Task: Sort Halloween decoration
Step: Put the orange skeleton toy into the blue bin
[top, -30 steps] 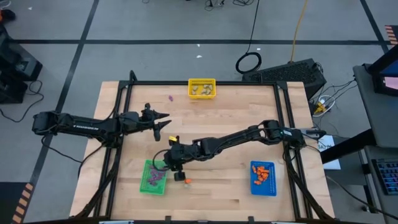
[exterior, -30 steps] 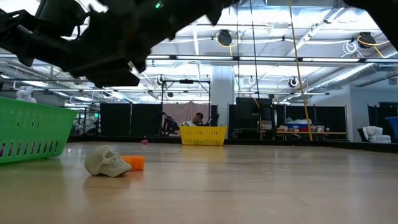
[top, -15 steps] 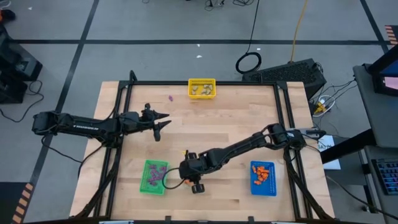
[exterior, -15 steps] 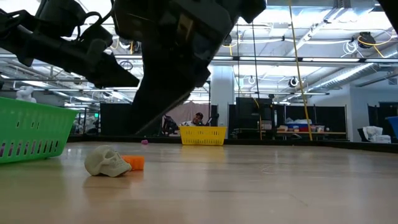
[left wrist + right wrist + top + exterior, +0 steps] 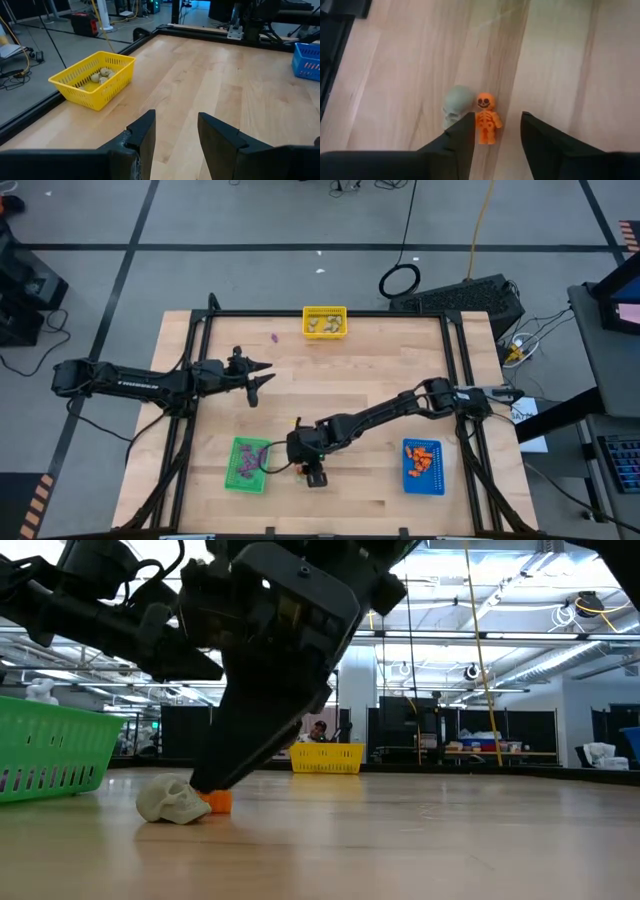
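Note:
A tiny orange skeleton (image 5: pixel 486 119) lies flat on the table beside a pale skull (image 5: pixel 457 112); the low view shows the skull (image 5: pixel 172 800) and the orange skeleton (image 5: pixel 219 801) side by side. My right gripper (image 5: pixel 495 131) is open just above them, pointing down, with the skeleton between its fingers; in the high view my right gripper (image 5: pixel 308 468) stands right of the green bin (image 5: pixel 248 464). My left gripper (image 5: pixel 256 375) is open, hovering left of the table's middle.
Yellow bin (image 5: pixel 325 322) with pale trinkets at the far edge, also in the left wrist view (image 5: pixel 93 80). Blue bin (image 5: pixel 422 465) with orange pieces near right. Green bin holds purple pieces. One purple trinket (image 5: pixel 275 337) lies loose near the yellow bin.
My right gripper has swung from beside the green bin toward the near edge and come down over the skull and orange skeleton, its fingers now reaching almost to the table. The trinkets have stayed where they were.

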Robot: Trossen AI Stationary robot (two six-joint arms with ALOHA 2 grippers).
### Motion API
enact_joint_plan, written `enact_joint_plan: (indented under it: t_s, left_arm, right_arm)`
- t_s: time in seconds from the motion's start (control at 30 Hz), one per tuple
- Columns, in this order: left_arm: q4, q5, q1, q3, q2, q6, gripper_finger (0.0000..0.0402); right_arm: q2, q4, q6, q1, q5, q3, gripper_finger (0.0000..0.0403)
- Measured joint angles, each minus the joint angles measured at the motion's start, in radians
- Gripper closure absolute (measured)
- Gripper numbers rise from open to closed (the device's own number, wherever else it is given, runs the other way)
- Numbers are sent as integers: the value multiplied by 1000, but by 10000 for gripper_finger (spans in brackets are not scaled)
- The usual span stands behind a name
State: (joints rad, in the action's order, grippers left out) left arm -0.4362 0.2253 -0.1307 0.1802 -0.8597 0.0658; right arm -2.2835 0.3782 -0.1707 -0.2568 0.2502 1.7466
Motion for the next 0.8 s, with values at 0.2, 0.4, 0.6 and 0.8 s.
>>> enact_joint_plan:
  t_s: [0.2, 0.4, 0.6, 0.8]
  left_arm:
    - [1, 0, 0, 0, 0, 0, 256]
    - [1, 0, 0, 0, 0, 0, 256]
    - [1, 0, 0, 0, 0, 0, 256]
    - [1, 0, 0, 0, 0, -1, 256]
  right_arm:
    - [-15, -10, 4, 12, 18, 0, 260]
    - [-16, -14, 14, 22, 22, -14, 293]
    - [-14, -14, -11, 31, 25, -43, 302]
    - [-14, 15, 1, 34, 24, -35, 333]
